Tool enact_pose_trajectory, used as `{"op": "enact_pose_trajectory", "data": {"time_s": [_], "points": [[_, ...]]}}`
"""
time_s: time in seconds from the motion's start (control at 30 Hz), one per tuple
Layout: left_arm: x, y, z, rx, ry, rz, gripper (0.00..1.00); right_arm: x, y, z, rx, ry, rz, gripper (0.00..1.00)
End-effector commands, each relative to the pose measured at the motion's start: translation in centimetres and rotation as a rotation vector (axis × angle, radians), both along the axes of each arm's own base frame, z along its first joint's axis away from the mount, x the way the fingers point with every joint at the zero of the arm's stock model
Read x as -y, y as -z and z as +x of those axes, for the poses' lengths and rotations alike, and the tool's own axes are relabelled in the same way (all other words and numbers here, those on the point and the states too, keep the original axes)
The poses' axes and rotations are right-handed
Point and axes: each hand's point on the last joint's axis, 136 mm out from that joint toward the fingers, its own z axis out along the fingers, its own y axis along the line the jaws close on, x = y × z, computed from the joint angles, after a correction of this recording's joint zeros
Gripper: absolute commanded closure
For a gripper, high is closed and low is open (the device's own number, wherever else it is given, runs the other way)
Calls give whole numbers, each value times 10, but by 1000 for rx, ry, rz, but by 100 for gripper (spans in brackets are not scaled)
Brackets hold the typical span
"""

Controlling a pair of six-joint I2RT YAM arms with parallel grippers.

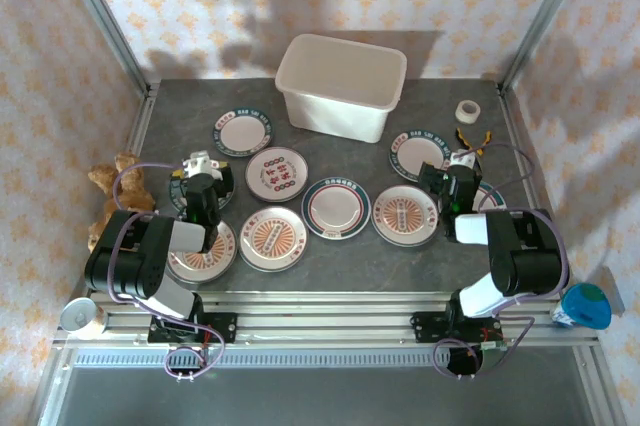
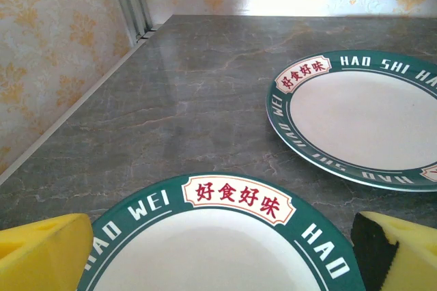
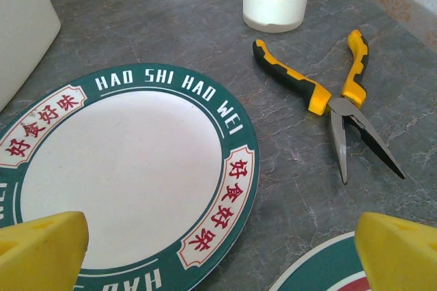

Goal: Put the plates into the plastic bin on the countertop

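On teal-rimmed plates (image 3: 123, 168), HAO SHI HAO WEI

Round white plates (image 1: 336, 207) dot the dark grey stone-look surface (image 1: 180, 106). A white plastic bin (image 1: 335, 116), white tape roll (image 1: 467, 111) and yellow-handled pliers (image 3: 311, 91) rest there.

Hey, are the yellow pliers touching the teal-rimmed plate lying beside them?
Apart. The right wrist view shows a strip of bare countertop between the pliers and the rim of the plate.
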Motion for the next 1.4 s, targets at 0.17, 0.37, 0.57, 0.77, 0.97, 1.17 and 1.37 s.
{"op": "enact_pose_trajectory", "data": {"time_s": [0.17, 0.37, 0.57, 0.77, 0.97, 1.17, 1.37], "points": [[-5, -7, 4, 30, -23, -4, 0, 2, -6, 4, 18, 10, 9, 0], [-5, -4, 4, 14, -22, -8, 0, 2, -6, 4, 17, 10, 9, 0], [-5, -5, 4, 14, -17, -10, 0, 2, -5, 4, 14, 10, 11, 0], [-5, -5, 5, 16, -18, -11, 0, 2, -5, 4, 14, 11, 11, 0], [-5, -4, 4, 15, -19, -11, 0, 5, -9, 2, 28, 31, 9, 0], [1, -17, 0, 31, 29, -13, 0, 15, -36, -3, 32, 92, 3, 0], [2, -60, -7, 32, 28, -47, 0, 15, -105, -22, 65, 162, 174, 1]]}}
